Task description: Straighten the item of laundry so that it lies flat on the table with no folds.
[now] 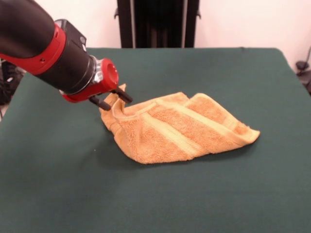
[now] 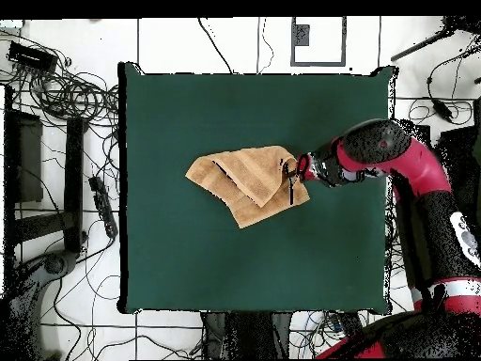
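The towel (image 1: 175, 128) is nubby terry cloth with flat woven bands. The table (image 1: 194, 194) is covered in matt felt-like cloth
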You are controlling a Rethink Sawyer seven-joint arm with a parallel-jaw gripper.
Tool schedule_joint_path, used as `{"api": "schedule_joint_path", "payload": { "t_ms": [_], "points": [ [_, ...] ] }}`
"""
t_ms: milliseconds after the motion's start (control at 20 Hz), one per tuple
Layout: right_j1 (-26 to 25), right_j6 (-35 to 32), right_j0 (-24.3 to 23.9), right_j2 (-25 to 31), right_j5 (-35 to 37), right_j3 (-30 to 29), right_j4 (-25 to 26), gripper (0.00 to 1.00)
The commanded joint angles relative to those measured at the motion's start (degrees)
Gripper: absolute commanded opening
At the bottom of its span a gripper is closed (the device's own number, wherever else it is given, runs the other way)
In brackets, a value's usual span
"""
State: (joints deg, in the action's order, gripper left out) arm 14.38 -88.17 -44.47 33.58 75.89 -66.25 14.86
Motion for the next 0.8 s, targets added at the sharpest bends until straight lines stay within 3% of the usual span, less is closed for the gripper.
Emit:
{"api": "schedule_joint_path", "payload": {
  "t_ms": [50,800],
  "points": [
    [-3.6,8.1,3.1,1.9,-6.5,-0.6,3.2,0.00],
    [-1.4,13.0,2.4,2.7,-2.1,0.4,6.8,0.00]
  ]
}}
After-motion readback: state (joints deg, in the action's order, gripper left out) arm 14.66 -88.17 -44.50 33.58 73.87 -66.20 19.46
